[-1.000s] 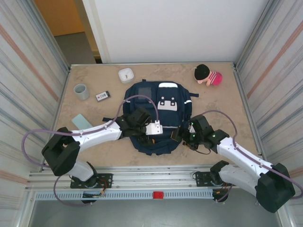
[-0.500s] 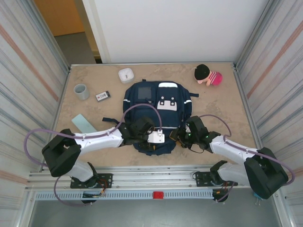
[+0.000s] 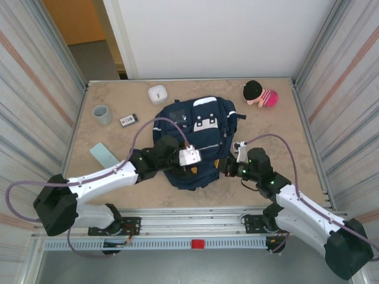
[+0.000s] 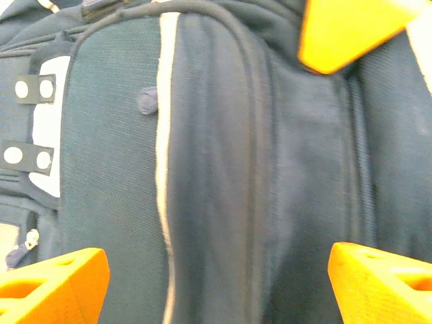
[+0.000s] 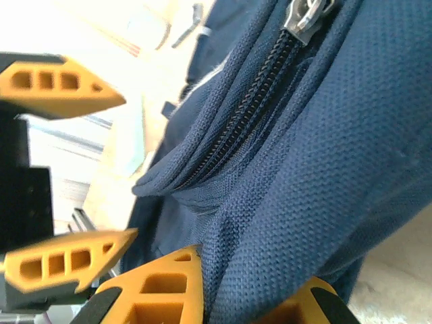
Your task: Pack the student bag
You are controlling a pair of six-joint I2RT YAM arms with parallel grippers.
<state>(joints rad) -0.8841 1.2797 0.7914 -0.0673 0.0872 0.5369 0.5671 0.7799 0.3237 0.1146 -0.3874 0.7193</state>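
Clamping the right tool [image 5: 229,297] on student bag [image 3: 198,142] fabric beside the zipper [image 5: 256,115] — seemingly to steady it on the desk [image 3: 278,130] — with the left tool [image 4: 216,280] spread wide above its front.

Matt woven navy cloth student bag [image 3: 204,148], speckled stone-look table [image 3: 278,136]

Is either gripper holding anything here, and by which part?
The right gripper pinches the bag by a fabric fold at its near right edge, beside the zipper. The left gripper is open over the bag, holding nothing.
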